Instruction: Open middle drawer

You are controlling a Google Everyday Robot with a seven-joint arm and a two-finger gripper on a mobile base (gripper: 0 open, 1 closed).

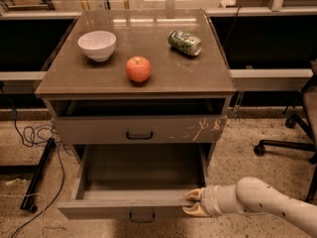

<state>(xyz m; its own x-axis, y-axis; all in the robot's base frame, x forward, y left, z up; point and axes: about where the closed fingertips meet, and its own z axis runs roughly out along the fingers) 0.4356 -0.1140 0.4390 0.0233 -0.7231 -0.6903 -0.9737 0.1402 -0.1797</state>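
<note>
The middle drawer (pixel 124 208) is pulled far out of the cabinet, and its inside shows empty. It has a plain grey-brown front with a small black handle (pixel 141 215) at the centre. My gripper (pixel 192 203) comes in from the lower right on a white arm. Its tan fingers (pixel 196 195) clamp the top edge of the drawer's front near its right end, one finger above and one in front. Above it sits the drawer front with white scratches (pixel 138 129), which is closed.
On the cabinet top (pixel 163 78) stand a white bowl (pixel 97 44), a red apple (pixel 138 69) and a green can (pixel 184 42) lying on its side. An office chair base (pixel 287 143) is at the right. Cables (pixel 34 133) lie on the floor at the left.
</note>
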